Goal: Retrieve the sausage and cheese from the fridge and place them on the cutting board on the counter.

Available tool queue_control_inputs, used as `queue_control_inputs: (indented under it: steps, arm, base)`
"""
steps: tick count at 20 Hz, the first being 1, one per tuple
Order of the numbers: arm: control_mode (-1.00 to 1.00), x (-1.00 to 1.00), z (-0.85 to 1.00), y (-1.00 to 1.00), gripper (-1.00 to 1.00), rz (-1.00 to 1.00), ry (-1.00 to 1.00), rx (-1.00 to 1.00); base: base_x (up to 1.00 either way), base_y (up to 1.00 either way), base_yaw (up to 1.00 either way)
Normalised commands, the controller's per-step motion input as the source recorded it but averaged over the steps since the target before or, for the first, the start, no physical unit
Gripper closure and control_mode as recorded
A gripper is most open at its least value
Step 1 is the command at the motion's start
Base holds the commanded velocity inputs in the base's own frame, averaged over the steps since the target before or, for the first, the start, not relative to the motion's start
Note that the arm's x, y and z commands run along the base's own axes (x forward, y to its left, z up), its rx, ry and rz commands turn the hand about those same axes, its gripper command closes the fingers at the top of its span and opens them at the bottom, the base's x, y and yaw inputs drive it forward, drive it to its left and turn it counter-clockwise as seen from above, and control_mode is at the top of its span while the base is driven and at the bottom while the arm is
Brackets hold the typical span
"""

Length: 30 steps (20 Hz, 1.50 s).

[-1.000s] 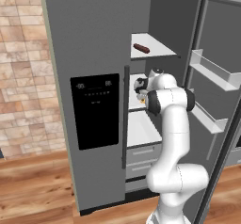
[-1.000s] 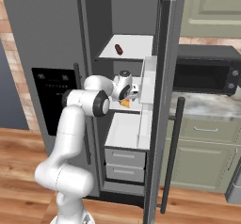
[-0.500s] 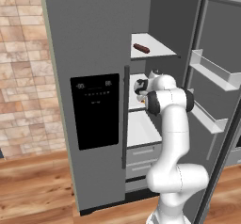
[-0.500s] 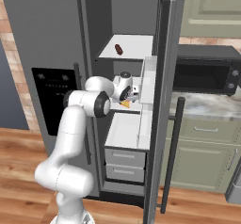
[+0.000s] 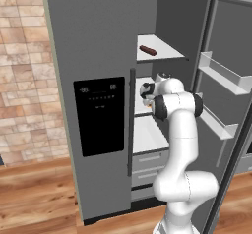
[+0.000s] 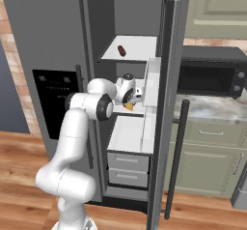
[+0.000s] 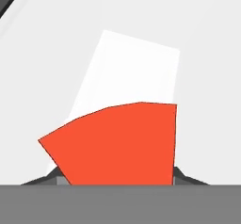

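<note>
In the left base view, the fridge (image 5: 98,110) is seen with its right door swung wide, so that the white shelves can be reached, and the sausage (image 5: 147,50) is left lying on the upper shelf, well above the arm. The hand (image 5: 145,91) has been pushed in over the middle shelf, at the level judged to suit a grasp on the cheese rather than the sausage; from this side its jaws are masked by the wrist. In the right base view, the hand (image 6: 132,97) is seen reaching into the same shelf, and a small yellow-orange piece, taken to be the cheese (image 6: 129,106), is visible just below the wrist, touching or nearly touching the fingers. The sausage (image 6: 122,51) is again seen alone on the shelf above, and the marbled worktop (image 6: 212,109) lies to the right beyond the door; the cutting board cannot be made out there. In the hand view, the red face of the cheese (image 7: 117,143) is seen very close, set squarely between the two dark tips at the bottom edge, which stand against its flanks. Whether the jaws are already clamped on the wedge or merely drawn up beside it cannot be told.
</note>
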Motion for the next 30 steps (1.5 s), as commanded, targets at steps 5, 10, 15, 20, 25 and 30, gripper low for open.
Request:
queue_control_inputs:
  steps: [5, 10, 15, 20, 25, 30]
  arm:
    - [-1.00, -0.17, -0.05, 0.12, 1.00, 0.00, 0.00, 0.00]
    - [-1.00, -0.42, 0.01, 0.06, 1.00, 0.00, 0.00, 0.00]
    - [-1.00, -0.59, 0.02, 0.10, 1.00, 0.00, 0.00, 0.00]
    - [-1.00, -0.66, 0.09, 0.02, 1.00, 0.00, -0.03, 0.00]
    - [-1.00, -0.63, 0.19, 0.01, 1.00, 0.00, -0.12, 0.00]
    - [-1.00, -0.58, 0.26, 0.04, 1.00, 0.00, -0.15, 0.00]
  base:
    - [0.00, 0.00, 0.00]
    - [0.00, 0.00, 0.00]
    - [0.00, 0.00, 0.00]
    - [0.00, 0.00, 0.00]
    - [0.00, 0.00, 0.00]
    - [0.00, 0.00, 0.00]
